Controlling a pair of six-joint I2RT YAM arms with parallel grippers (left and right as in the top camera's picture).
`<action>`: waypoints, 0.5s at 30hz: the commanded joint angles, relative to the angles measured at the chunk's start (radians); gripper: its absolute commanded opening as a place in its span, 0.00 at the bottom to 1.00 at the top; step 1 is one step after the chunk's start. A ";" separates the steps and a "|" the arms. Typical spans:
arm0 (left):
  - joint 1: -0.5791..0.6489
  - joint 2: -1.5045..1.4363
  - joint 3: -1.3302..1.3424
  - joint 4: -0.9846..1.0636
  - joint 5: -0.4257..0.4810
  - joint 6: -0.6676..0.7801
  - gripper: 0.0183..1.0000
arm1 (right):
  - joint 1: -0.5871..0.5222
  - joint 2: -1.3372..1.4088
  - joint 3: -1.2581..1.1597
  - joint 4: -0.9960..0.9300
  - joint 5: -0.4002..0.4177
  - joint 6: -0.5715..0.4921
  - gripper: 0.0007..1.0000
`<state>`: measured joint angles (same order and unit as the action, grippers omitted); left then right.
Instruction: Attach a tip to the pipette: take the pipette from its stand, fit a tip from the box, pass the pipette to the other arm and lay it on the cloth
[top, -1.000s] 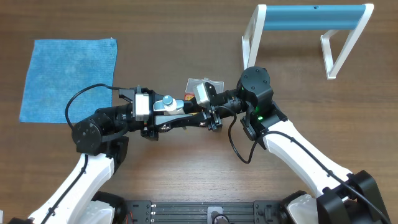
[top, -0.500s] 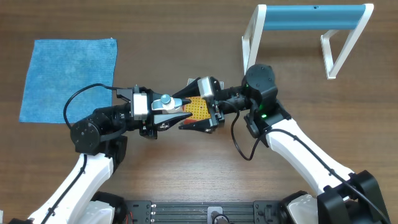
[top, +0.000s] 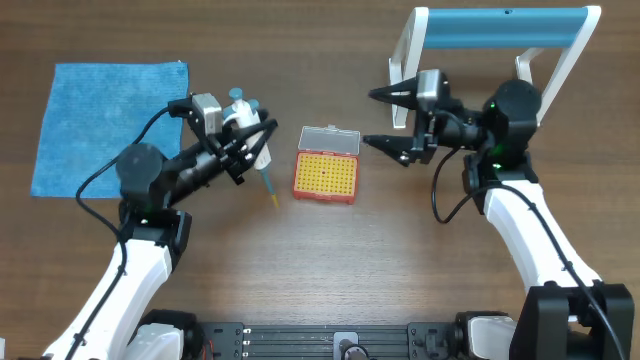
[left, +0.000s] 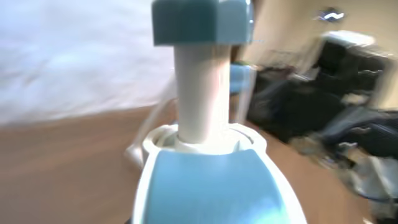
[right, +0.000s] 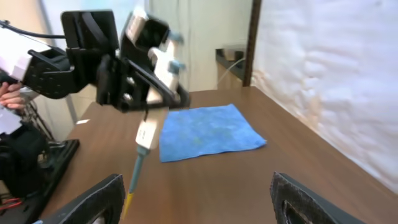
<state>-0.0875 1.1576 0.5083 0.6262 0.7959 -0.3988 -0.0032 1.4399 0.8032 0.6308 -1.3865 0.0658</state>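
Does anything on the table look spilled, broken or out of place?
Nothing stands out. The left gripper holds the pipette, tip fitted; the tip box sits open, the cloth lies flat, the stand is upright.

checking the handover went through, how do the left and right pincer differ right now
Left pincer is shut on the pipette; right pincer is open and holds nothing. Left pincer is between cloth and tip box; right pincer is by the stand. Both hang above the table.
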 joint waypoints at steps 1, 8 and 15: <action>0.003 0.000 0.161 -0.304 -0.242 0.130 0.01 | -0.064 -0.019 0.013 0.000 0.013 0.019 0.77; 0.003 0.006 0.562 -0.960 -0.518 0.195 0.01 | -0.199 -0.063 0.013 -0.288 0.381 -0.159 0.77; 0.084 0.138 0.943 -1.449 -0.631 0.249 0.00 | -0.117 -0.318 0.012 -0.703 0.813 -0.401 0.77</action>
<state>-0.0654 1.2167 1.3117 -0.7437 0.2443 -0.1894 -0.1577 1.2362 0.8070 -0.0410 -0.7547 -0.2207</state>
